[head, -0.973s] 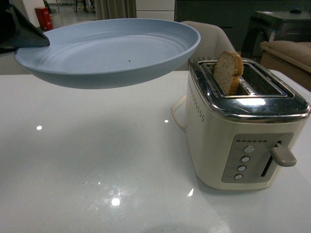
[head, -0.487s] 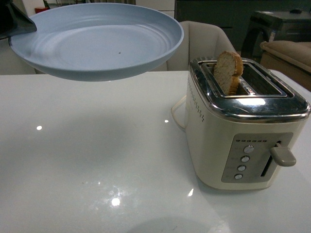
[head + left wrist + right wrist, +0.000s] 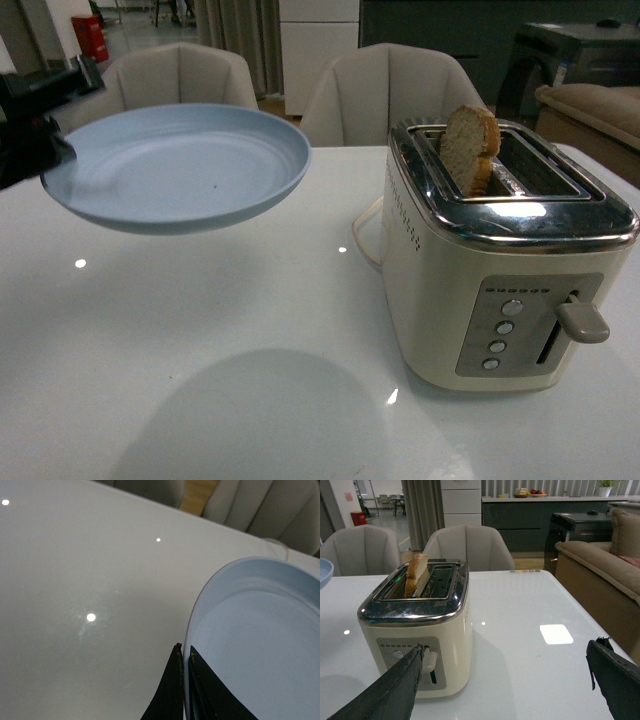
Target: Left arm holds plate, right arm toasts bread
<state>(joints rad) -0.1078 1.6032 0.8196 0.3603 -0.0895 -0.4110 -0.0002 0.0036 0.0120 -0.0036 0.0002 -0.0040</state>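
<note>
Gripping the plate (image 3: 180,165) by its rim, the left claw (image 3: 184,651) holds it clear above the bench (image 3: 250,400). At 3 o'clock from the plate, the bread (image 3: 468,148) stands upright in the toaster (image 3: 440,290), half out. The right claw (image 3: 506,650), spread wide and empty, faces the toaster and is probably the nearer one.

The lower part of the bread (image 3: 470,148) is hidden inside the toaster (image 3: 430,290). The front view's edge cuts off the left hand (image 3: 55,145), and the left wrist view's edges cut off the plate (image 3: 250,645).
</note>
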